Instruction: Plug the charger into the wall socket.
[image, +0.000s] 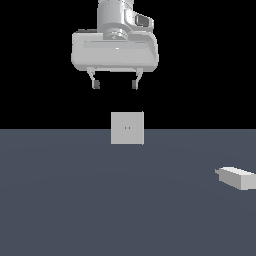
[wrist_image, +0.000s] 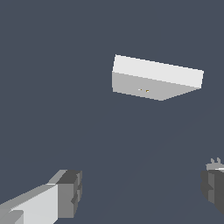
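Observation:
The wall socket (image: 127, 128) is an upright light-grey square plate with two tiny yellowish holes at its centre, standing on the dark floor in the middle of the exterior view. The wrist view also shows the wall socket (wrist_image: 153, 78) from above, holes on its shaded face. The charger (image: 237, 177), a small white elongated block, lies on the floor at the exterior view's right edge, partly cut off. My gripper (image: 115, 85) hangs open high above the socket, with nothing between its fingers (wrist_image: 70, 192). The charger's pronged end is at the wrist view's right edge, partly hidden behind the right finger.
A flat dark grey-blue floor (image: 75, 200) spreads under everything, with black background beyond its far edge. Nothing else stands on it.

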